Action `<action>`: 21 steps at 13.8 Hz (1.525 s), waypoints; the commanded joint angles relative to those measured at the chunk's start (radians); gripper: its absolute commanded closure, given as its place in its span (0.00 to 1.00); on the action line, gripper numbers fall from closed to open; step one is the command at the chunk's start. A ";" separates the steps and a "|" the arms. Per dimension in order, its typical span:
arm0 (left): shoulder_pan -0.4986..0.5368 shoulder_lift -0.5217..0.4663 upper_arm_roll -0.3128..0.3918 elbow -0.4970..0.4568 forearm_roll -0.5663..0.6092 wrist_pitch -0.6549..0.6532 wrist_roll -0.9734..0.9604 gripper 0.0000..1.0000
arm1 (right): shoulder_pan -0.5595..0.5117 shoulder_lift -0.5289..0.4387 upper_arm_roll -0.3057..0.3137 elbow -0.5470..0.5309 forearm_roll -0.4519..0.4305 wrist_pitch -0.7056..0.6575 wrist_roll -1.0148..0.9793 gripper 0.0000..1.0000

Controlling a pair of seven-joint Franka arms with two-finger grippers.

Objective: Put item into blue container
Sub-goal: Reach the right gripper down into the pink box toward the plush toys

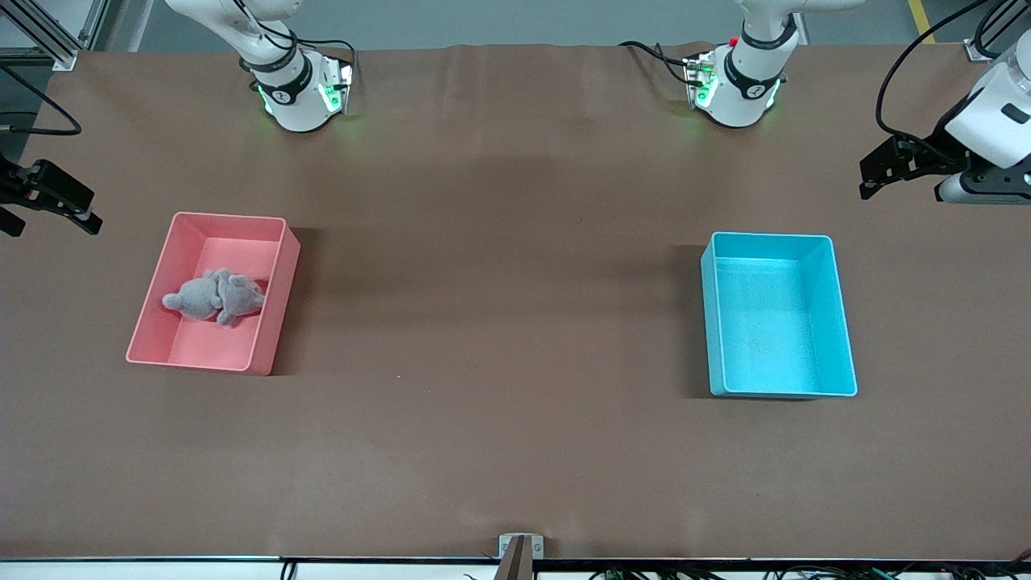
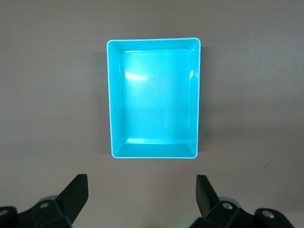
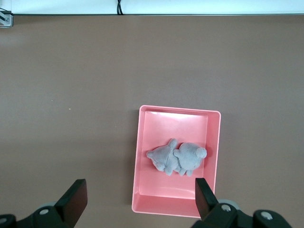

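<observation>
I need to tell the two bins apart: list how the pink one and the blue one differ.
Colour: the pink bin is salmon pink, the blue container is cyan.
Contents: the pink bin holds a grey plush toy; the blue container is empty.
Place: pink bin toward the right arm's end of the table, blue container toward the left arm's.
Shared: both are rectangular, open-topped and of like size.

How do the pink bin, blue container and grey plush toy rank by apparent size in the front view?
1-2. pink bin and blue container: alike in size, so not ranked against each other.
3. grey plush toy: clearly smallest; it lies inside the pink bin.

Blue container [image 1: 844, 322] open-topped, unobstructed
</observation>
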 commanded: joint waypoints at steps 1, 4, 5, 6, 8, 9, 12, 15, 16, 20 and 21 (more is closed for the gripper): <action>0.034 -0.006 -0.003 0.030 -0.021 -0.020 -0.007 0.00 | -0.009 0.008 0.005 0.011 0.015 -0.001 0.002 0.00; 0.045 -0.003 -0.003 0.036 -0.021 -0.028 -0.004 0.00 | -0.009 0.007 0.005 0.012 0.015 -0.001 0.001 0.00; 0.042 0.004 -0.004 0.038 -0.012 -0.028 -0.004 0.00 | -0.010 0.008 0.005 0.012 0.019 -0.001 0.001 0.00; 0.039 0.010 -0.007 0.041 -0.008 -0.026 -0.004 0.00 | -0.007 0.014 0.005 0.012 0.019 0.000 -0.001 0.00; 0.039 0.023 -0.010 0.064 -0.007 -0.029 -0.006 0.00 | 0.001 0.028 0.005 0.012 0.018 0.000 0.002 0.00; 0.039 0.024 -0.010 0.064 -0.007 -0.031 -0.013 0.00 | 0.001 0.034 0.005 0.012 0.019 0.000 0.002 0.00; 0.037 0.022 -0.024 0.062 -0.006 -0.074 -0.030 0.00 | 0.013 0.071 0.009 0.011 0.019 0.002 -0.002 0.00; 0.036 0.020 -0.035 0.067 0.038 -0.071 -0.032 0.00 | 0.044 0.105 0.008 -0.011 0.002 -0.015 -0.005 0.00; 0.039 0.020 -0.041 0.068 0.039 -0.069 -0.032 0.00 | 0.044 0.122 0.008 -0.020 -0.001 -0.019 -0.001 0.00; 0.040 0.031 -0.041 0.087 0.037 -0.062 -0.030 0.00 | 0.018 0.194 0.005 -0.067 -0.019 -0.010 -0.007 0.00; 0.040 0.031 -0.041 0.087 0.037 -0.062 -0.030 0.00 | 0.011 0.195 0.005 -0.110 -0.028 0.008 -0.007 0.00</action>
